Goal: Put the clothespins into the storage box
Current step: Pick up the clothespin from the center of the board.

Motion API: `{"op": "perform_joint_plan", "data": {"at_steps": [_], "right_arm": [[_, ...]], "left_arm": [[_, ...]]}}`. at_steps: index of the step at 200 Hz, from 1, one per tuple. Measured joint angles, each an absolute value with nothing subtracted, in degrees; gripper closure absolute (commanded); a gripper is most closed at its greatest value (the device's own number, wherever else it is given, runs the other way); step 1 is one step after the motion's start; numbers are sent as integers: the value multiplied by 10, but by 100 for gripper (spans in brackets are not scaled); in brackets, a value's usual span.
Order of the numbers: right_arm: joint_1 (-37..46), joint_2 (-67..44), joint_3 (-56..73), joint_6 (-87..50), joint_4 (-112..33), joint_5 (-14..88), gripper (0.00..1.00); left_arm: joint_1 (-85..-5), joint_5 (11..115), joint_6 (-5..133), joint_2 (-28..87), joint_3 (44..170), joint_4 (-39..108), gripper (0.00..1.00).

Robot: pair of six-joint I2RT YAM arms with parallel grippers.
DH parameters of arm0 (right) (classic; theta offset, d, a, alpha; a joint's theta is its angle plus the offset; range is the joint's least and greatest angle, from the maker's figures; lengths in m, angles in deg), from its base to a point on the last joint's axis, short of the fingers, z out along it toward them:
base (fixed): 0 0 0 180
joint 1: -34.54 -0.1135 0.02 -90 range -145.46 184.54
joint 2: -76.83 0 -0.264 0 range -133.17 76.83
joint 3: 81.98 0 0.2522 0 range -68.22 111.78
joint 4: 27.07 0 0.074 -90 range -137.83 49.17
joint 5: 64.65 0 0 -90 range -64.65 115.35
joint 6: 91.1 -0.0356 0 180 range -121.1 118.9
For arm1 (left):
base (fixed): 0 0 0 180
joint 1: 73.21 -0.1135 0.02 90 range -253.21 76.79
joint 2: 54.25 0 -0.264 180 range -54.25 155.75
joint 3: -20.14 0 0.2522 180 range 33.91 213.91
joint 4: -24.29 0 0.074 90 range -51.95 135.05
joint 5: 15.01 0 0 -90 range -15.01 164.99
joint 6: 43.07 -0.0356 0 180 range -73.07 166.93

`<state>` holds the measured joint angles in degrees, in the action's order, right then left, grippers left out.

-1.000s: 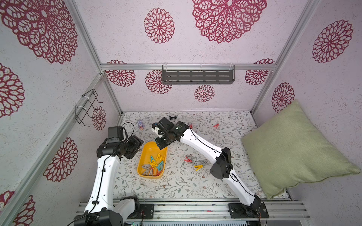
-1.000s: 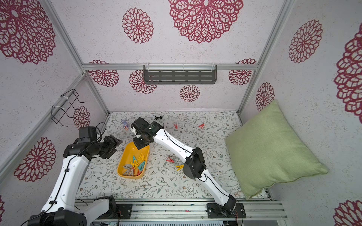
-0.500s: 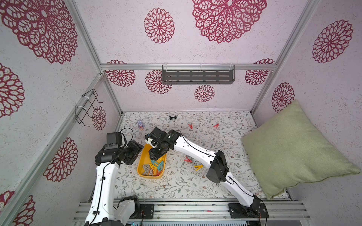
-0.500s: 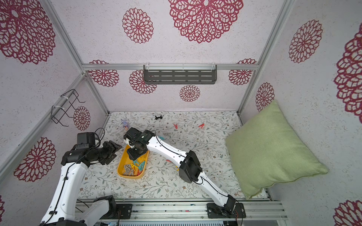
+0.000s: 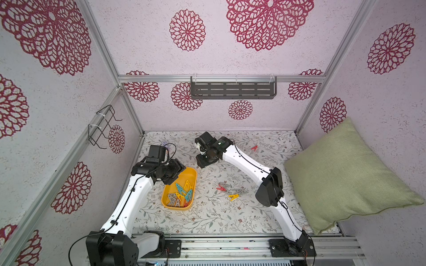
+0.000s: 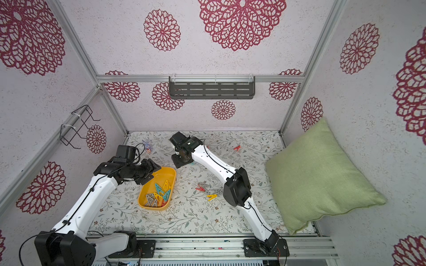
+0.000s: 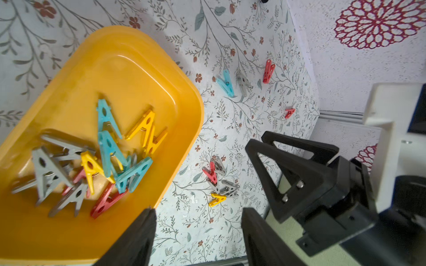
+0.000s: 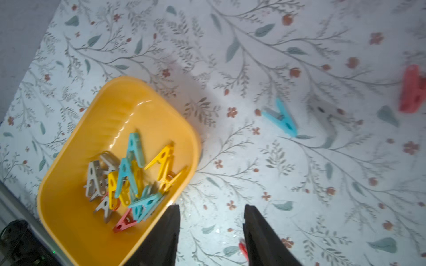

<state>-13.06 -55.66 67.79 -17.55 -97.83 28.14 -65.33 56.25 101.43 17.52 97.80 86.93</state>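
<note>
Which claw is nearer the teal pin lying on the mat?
Right. The right claw hangs over the mat, close to the teal pin; the left claw is at the rim of the box, farther off.

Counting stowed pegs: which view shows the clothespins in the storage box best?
Left wrist: the clothespins in the storage box appear large and sharp. Right wrist shows them smaller, slightly blurred; both top views, tiny.

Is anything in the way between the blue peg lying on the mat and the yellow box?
No. Only bare flowered mat lies between the blue clothespin and the storage box. Nothing visible blocks that path.
</note>
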Motion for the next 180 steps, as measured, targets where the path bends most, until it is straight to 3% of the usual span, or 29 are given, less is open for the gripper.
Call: {"op": "perform_joint_plan", "data": {"at_steps": [54,180], "right_arm": [[-57,-578,667,-154,-957,279,42],[-10,-731,719,-77,-917,266,35]], "left_arm": [[-622,564,1033,246,999,830,35],[-622,559,1015,359,1102,828,36]]}}
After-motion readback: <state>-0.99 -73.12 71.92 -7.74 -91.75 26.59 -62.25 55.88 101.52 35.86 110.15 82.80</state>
